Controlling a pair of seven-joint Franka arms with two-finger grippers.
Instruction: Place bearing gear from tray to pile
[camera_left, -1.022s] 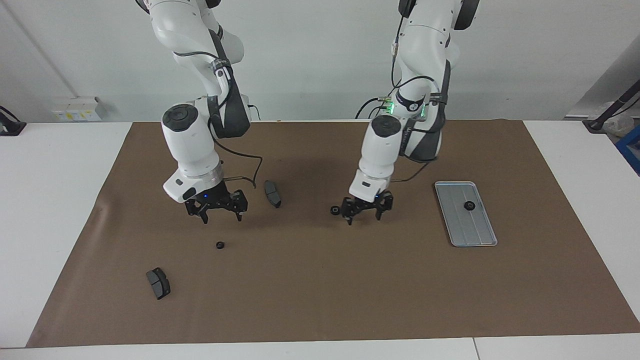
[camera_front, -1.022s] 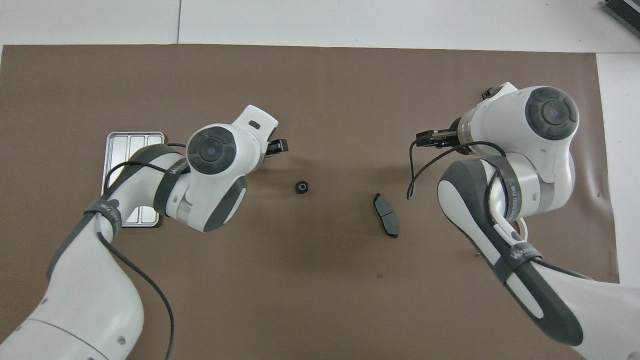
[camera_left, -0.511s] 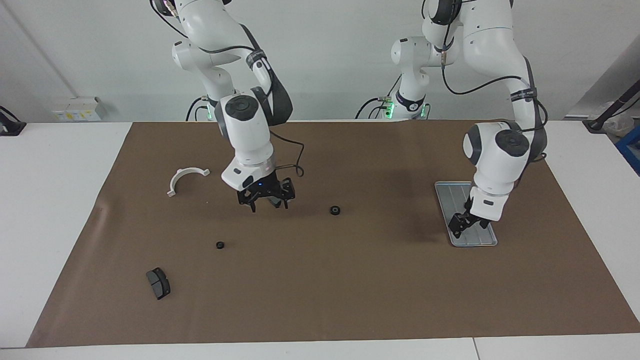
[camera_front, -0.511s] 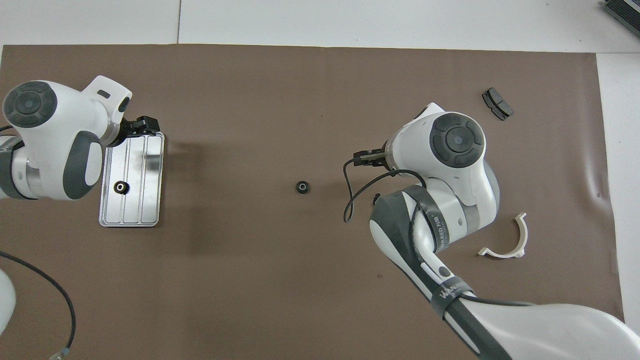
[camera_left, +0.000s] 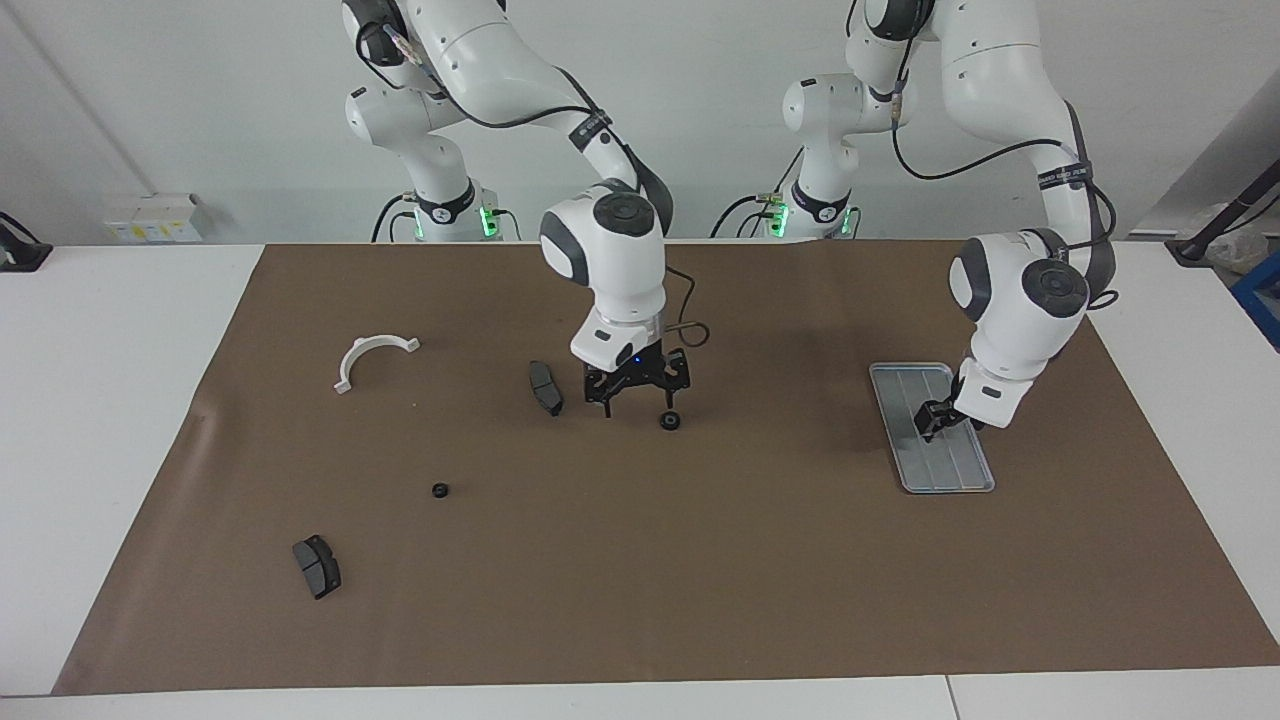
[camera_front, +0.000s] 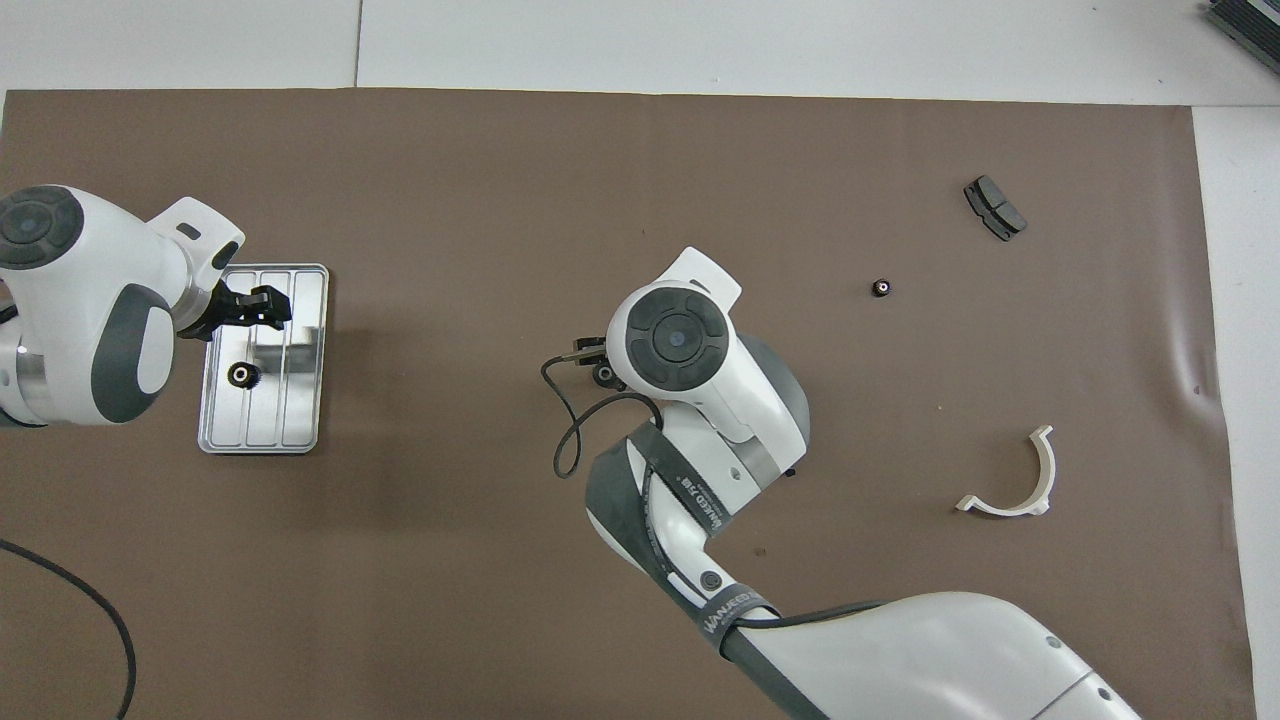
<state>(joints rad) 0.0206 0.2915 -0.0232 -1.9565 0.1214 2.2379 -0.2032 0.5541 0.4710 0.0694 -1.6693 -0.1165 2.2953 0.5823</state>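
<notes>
The silver tray (camera_left: 950, 465) (camera_front: 300, 400) lies toward the left arm's end of the table. One black bearing gear (camera_front: 240, 374) sits in it; in the facing view my left gripper (camera_left: 935, 420) (camera_front: 262, 305) covers it. That gripper hangs over the tray. The pile's two gears lie loose on the mat, one in the middle (camera_left: 670, 420) (camera_front: 604, 375), the other (camera_left: 438, 490) (camera_front: 881, 288) farther out toward the right arm's end. My right gripper (camera_left: 637, 400) hangs open and empty, low over the mat beside the middle gear.
Two dark wedge pads (camera_left: 545, 387) (camera_left: 316, 566) and a white curved bracket (camera_left: 370, 358) (camera_front: 1010, 480) lie on the brown mat (camera_left: 640, 580) toward the right arm's end. A black cable (camera_front: 60, 590) runs by the left arm.
The left arm left the middle gear for the tray, then drew back along it. The right arm swung from its end of the table to the middle gear.
</notes>
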